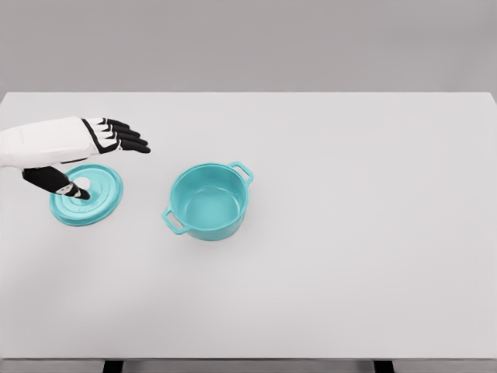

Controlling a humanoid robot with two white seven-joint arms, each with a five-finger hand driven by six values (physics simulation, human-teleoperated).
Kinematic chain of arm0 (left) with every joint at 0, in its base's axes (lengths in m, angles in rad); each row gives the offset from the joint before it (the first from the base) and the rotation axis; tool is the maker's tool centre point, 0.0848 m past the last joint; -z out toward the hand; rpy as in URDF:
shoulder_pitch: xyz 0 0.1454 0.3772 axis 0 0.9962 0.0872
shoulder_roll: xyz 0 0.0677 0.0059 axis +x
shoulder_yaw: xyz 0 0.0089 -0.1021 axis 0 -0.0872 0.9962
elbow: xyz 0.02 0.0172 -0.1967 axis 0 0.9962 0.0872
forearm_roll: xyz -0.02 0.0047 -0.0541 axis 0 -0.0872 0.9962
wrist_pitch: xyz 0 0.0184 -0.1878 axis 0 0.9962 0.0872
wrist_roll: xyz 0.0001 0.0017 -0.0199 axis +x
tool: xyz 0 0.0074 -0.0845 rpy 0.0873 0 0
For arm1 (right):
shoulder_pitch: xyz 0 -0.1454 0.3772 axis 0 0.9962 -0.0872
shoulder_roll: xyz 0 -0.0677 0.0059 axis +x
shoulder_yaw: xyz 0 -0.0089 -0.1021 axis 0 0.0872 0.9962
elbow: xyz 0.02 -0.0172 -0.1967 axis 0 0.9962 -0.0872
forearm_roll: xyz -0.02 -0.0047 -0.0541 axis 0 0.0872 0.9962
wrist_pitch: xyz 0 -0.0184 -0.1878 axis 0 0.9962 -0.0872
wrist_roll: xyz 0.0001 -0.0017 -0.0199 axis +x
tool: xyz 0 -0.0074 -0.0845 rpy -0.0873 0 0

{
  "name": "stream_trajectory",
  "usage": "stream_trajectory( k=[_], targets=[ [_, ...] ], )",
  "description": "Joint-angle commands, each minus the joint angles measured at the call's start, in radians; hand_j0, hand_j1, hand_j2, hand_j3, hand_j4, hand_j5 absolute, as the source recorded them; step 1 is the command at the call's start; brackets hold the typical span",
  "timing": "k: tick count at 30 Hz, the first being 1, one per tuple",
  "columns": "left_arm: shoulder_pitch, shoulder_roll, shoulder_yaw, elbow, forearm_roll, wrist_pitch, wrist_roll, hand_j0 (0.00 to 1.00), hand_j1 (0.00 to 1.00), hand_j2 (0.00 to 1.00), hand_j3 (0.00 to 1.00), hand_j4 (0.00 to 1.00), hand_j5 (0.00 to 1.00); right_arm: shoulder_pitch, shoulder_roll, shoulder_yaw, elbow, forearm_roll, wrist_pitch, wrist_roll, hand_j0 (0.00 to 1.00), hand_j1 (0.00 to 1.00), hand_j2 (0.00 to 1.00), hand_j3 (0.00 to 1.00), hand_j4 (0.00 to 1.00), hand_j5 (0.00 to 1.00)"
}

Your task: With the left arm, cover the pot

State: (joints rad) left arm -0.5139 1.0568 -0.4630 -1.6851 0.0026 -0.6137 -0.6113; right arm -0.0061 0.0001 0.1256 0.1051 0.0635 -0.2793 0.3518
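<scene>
A teal pot [208,201] with two side handles stands uncovered, left of the table's middle. Its teal lid [87,195] lies flat on the table further left, with a white knob [81,186] at its centre. My left hand [95,161] hovers over the lid, coming in from the left edge. Its black fingers [124,137] stretch out to the right above the lid's far rim, and its thumb [62,183] points down beside the knob. The hand is open and holds nothing. The right arm is out of view.
The white table [349,233] spreads wide to the right of the pot, and its front edge runs along the bottom of the view. A grey wall stands behind it.
</scene>
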Motion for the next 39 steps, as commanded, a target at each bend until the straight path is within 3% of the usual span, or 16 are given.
stream_trajectory(
  k=[1, 4, 6, 10, 14, 15, 20, 22, 28, 39],
  targets=[
    [0.0, 0.02, -0.003, 0.004, 0.002, 0.003, 0.0, 1.0, 1.0, 1.0, 1.0, 1.0, 1.0, 0.0, 0.0, -0.001, 0.004, -0.001, 0.0, 0.001, 1.0, 1.0, 1.0, 1.0, 1.0, 1.0],
    [-0.006, 0.009, -0.005, 0.113, -0.069, 0.003, 0.0, 1.0, 1.0, 1.0, 1.0, 1.0, 1.0, 0.012, 0.0, -0.004, 0.005, -0.001, 0.0, 0.001, 1.0, 1.0, 1.0, 1.0, 1.0, 1.0],
    [-0.006, 0.011, -0.006, 0.12, -0.075, 0.003, 0.0, 1.0, 1.0, 1.0, 1.0, 1.0, 1.0, 0.011, 0.0, -0.004, 0.005, -0.001, 0.0, 0.001, 1.0, 1.0, 1.0, 1.0, 1.0, 1.0],
    [0.011, 0.0, -0.036, 0.139, -0.177, 0.003, 0.0, 1.0, 1.0, 1.0, 1.0, 1.0, 1.0, 0.011, 0.0, -0.004, 0.005, 0.001, 0.0, 0.001, 1.0, 1.0, 1.0, 1.0, 1.0, 1.0],
    [0.006, -0.072, -0.032, 0.229, -0.197, 0.003, 0.0, 1.0, 1.0, 1.0, 1.0, 1.0, 1.0, 0.011, 0.0, -0.004, 0.005, 0.001, 0.0, 0.001, 1.0, 1.0, 1.0, 1.0, 1.0, 1.0],
    [0.002, -0.092, -0.032, 0.289, -0.196, 0.003, 0.0, 1.0, 1.0, 1.0, 1.0, 1.0, 1.0, 0.011, 0.0, -0.004, 0.005, 0.001, 0.0, 0.001, 1.0, 1.0, 1.0, 1.0, 1.0, 1.0],
    [-0.029, -0.121, -0.036, 0.438, -0.194, 0.003, 0.0, 1.0, 1.0, 1.0, 1.0, 1.0, 1.0, 0.011, 0.0, -0.004, 0.005, 0.001, 0.0, 0.001, 1.0, 1.0, 1.0, 1.0, 1.0, 1.0],
    [-0.048, -0.13, -0.036, 0.481, -0.24, 0.003, 0.0, 1.0, 1.0, 1.0, 1.0, 1.0, 1.0, 0.012, 0.0, -0.004, 0.005, 0.001, 0.0, 0.001, 1.0, 1.0, 1.0, 1.0, 1.0, 1.0],
    [-0.058, -0.216, -0.052, 0.51, -0.309, 0.003, 0.0, 1.0, 1.0, 1.0, 1.0, 1.0, 1.0, 0.011, 0.0, -0.004, 0.005, 0.001, 0.0, 0.001, 1.0, 1.0, 1.0, 1.0, 1.0, 1.0],
    [-0.083, -0.212, -0.06, 0.519, -0.302, 0.003, 0.0, 1.0, 1.0, 1.0, 1.0, 1.0, 1.0, 0.011, 0.0, -0.004, 0.005, -0.001, 0.0, 0.001, 1.0, 1.0, 1.0, 1.0, 1.0, 1.0]
  ],
)
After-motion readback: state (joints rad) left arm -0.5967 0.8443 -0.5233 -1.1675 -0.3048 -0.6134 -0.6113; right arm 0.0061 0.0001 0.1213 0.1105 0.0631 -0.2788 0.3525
